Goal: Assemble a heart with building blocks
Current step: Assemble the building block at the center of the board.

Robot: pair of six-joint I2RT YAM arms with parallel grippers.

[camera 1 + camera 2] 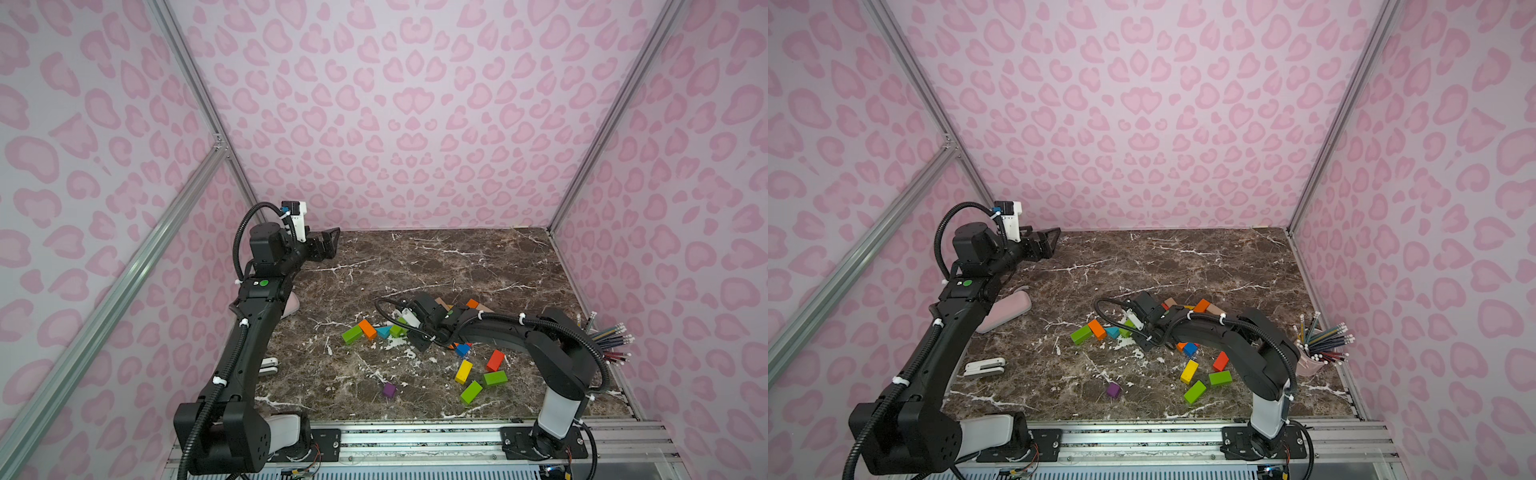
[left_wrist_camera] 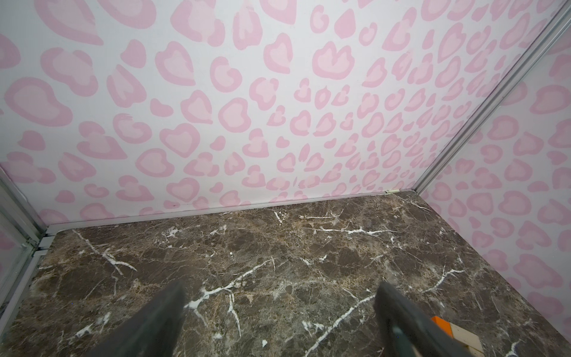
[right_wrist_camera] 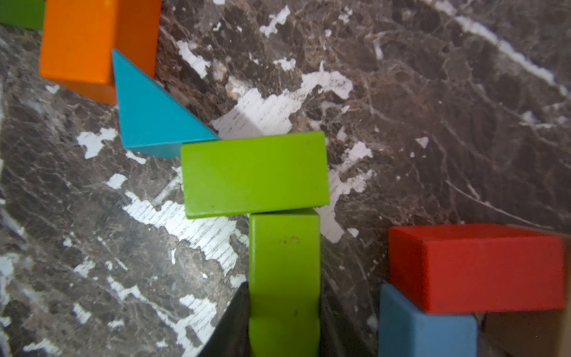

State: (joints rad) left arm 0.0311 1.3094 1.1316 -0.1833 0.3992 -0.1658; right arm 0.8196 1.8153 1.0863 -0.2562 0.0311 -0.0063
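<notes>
Black arms [image 1: 245, 345] carry corrugated cables [image 1: 235, 249] and white zip-ties [image 1: 218, 380].

I am holding one block [image 3: 284, 262] end-on against the last brick [image 3: 255, 174] of the row [image 1: 368, 329] lying midway across the table [image 1: 457, 257]. The cube [image 1: 389, 390] is lying alone in front, loose bricks [image 1: 463, 371] are lying to its right, and the pencil cup [image 1: 1310, 363] is standing farther right.

Dark brown marble counter [image 1: 457, 266] with painted wooden blocks [image 1: 463, 371] scattered over it. Also a pale pink pouch [image 1: 1009, 309], white stapler-looking thing [image 1: 985, 367] and pink cup of pencils [image 1: 1308, 363].
</notes>
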